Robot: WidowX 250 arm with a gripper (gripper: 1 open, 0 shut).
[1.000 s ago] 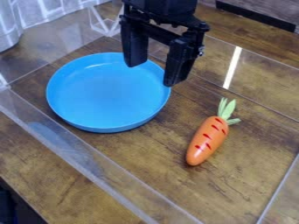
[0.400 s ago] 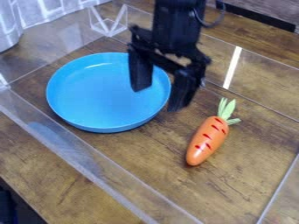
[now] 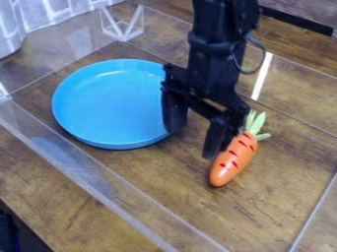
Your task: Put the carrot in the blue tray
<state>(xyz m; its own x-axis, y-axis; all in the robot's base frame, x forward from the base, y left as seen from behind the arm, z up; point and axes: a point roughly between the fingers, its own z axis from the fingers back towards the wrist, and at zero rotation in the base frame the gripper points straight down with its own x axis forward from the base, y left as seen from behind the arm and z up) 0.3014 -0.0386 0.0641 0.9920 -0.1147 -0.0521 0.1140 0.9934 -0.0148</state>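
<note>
The orange carrot with its light green top lies on the wooden table right of the blue tray. The tray is round, shallow and holds nothing. My black gripper points straight down, open, with one finger over the tray's right rim and the other finger just left of the carrot. Nothing sits between the fingers. The carrot is beside the gripper, not inside it.
A clear plastic sheet covers the dark wooden table, with a raised edge running diagonally in front. Clear containers stand at the back left. A bright glare streak lies behind the carrot.
The gripper has come down and moved right and toward the camera, from above the tray's far rim to low beside the carrot. It stayed open. Carrot and tray have not moved.
</note>
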